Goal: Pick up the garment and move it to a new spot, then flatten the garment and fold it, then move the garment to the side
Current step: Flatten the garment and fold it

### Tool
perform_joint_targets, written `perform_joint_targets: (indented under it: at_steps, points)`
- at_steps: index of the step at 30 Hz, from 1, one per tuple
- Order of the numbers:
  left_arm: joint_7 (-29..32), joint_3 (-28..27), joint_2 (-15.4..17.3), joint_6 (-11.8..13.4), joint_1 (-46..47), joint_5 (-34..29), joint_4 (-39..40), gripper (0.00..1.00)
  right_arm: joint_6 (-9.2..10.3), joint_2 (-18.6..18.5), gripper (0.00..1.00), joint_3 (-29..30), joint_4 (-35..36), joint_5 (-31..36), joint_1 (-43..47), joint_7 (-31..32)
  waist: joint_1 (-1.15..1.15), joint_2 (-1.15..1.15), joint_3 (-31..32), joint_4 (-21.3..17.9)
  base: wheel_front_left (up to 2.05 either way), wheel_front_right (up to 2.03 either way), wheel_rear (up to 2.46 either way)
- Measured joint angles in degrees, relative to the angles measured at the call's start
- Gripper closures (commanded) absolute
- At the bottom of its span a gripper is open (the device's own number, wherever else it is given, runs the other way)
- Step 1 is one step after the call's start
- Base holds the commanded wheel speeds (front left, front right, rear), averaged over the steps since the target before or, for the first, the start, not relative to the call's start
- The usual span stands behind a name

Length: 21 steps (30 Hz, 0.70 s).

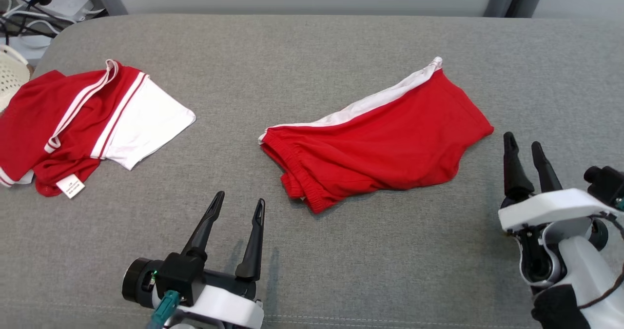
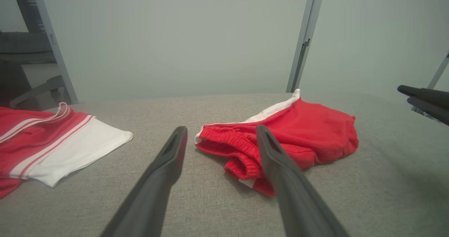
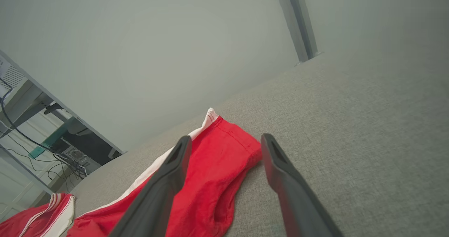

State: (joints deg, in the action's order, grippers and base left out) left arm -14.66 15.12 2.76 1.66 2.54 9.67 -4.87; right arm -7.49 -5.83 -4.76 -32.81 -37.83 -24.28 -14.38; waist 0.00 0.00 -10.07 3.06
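Red shorts with a white side stripe (image 1: 380,139) lie folded in half on the grey surface (image 1: 312,51), elastic waistband toward the lower left. My left gripper (image 1: 240,203) stands open in front of the waistband, short of the cloth, with nothing between its fingers. In the left wrist view the waistband (image 2: 231,145) lies just beyond my left gripper (image 2: 221,131). My right gripper (image 1: 523,145) is open just right of the leg hem, apart from it. The right wrist view shows the shorts' hem (image 3: 224,149) between and beyond the fingers of my right gripper (image 3: 226,142).
A second red and white garment (image 1: 83,119) lies crumpled at the far left of the surface, its label showing. A white basket (image 1: 9,75) and cables sit off the left edge. Grey wall panels stand behind the far edge.
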Motion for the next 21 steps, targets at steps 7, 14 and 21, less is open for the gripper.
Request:
perform_joint_targets:
  at_steps: [7, 14, 21]
  points:
    - [0.00, 1.51, -0.01, 0.93, 2.07, 0.57, 0.18, 0.00, 0.01, -2.01, 0.00, 0.44, -14.17, -5.70, -8.29, 3.23, 0.00, 0.00, -1.77, 2.81, 0.00, 0.00, 0.00]
    - [0.00, 2.04, -0.04, 1.26, 2.88, 2.78, -0.02, 0.00, 0.01, -2.88, 0.00, 1.10, -22.69, -13.95, -16.87, 10.39, 0.00, 0.00, -4.44, 5.08, 0.00, 0.00, 0.00]
    - [0.00, 2.64, -0.12, 1.26, 4.81, 3.47, -0.37, 0.00, 0.01, -4.24, 0.00, 3.70, -29.26, -21.92, -22.24, 19.13, 0.00, 0.00, -6.33, 6.38, 0.00, 0.00, 0.00]
